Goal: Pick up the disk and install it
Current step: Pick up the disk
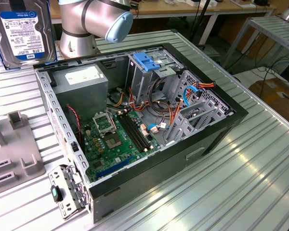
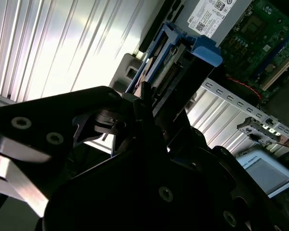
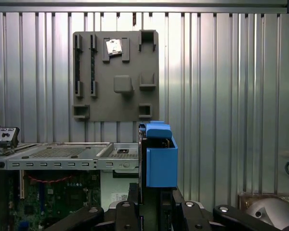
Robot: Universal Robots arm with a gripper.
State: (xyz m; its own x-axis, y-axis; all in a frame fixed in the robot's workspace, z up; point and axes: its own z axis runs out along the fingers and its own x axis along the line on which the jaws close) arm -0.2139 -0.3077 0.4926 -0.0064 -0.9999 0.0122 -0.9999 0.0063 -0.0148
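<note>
The disk [image 1: 22, 30] hangs high at the exterior view's left, above the ribbed table, its white label with a blue band facing the camera. In both wrist views it stands edge-on between my dark fingers, and its blue carrier frame [image 3: 158, 155] [image 2: 203, 48] sticks out past them. My gripper [image 3: 153, 199] [image 2: 151, 108] is shut on the disk. It hovers over the table beside the open computer case [image 1: 231, 120], outside the case wall.
Inside the case are a metal drive cage topped by a light-blue bracket [image 1: 147, 60], a grey power-supply box [image 1: 82, 79], a green motherboard [image 1: 116, 139] and loose cables. A grey fixture plate [image 3: 115, 77] [image 1: 14, 154] lies on the table beside the case. The arm's joint [image 1: 94, 19] stands behind it.
</note>
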